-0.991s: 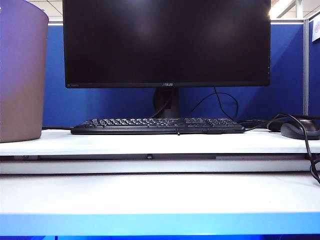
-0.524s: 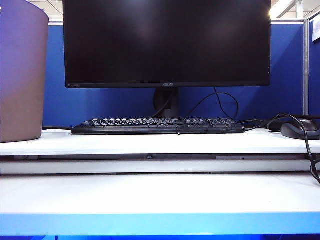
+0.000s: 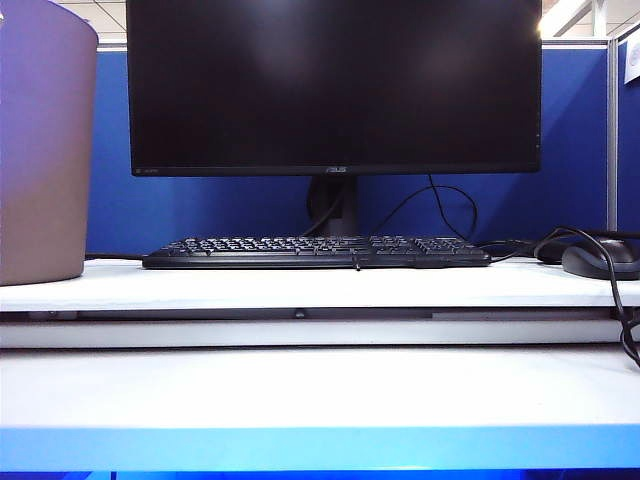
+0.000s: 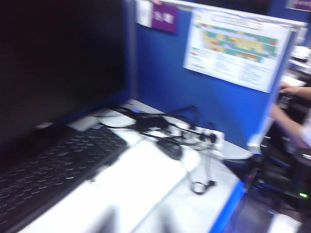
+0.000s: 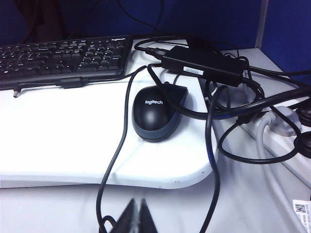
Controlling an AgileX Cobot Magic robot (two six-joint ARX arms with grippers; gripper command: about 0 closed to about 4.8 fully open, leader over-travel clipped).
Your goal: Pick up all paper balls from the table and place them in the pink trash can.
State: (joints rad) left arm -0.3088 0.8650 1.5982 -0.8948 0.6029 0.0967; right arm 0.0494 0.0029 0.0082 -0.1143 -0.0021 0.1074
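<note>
No paper balls show in any view. The pink trash can [image 3: 40, 150] stands on the raised shelf at the far left of the exterior view. Neither arm appears in that view. In the blurred left wrist view, my left gripper [image 4: 136, 221] hangs above the white table [image 4: 146, 179] beside the keyboard [image 4: 53, 170]. Its two smeared fingers [image 4: 105, 221] stand apart with only table between them. My right gripper [image 5: 137, 216] is shut on nothing, tips together over the lower table [image 5: 53, 208], in front of the mouse [image 5: 156, 112].
A large monitor [image 3: 333, 85] and black keyboard [image 3: 315, 251] fill the shelf's middle. At the right lie the mouse [image 3: 600, 258], a power brick [image 5: 201, 65], a power strip [image 5: 286, 136] and tangled cables [image 5: 214, 145]. A person's arm [image 4: 291, 116] shows beyond the partition.
</note>
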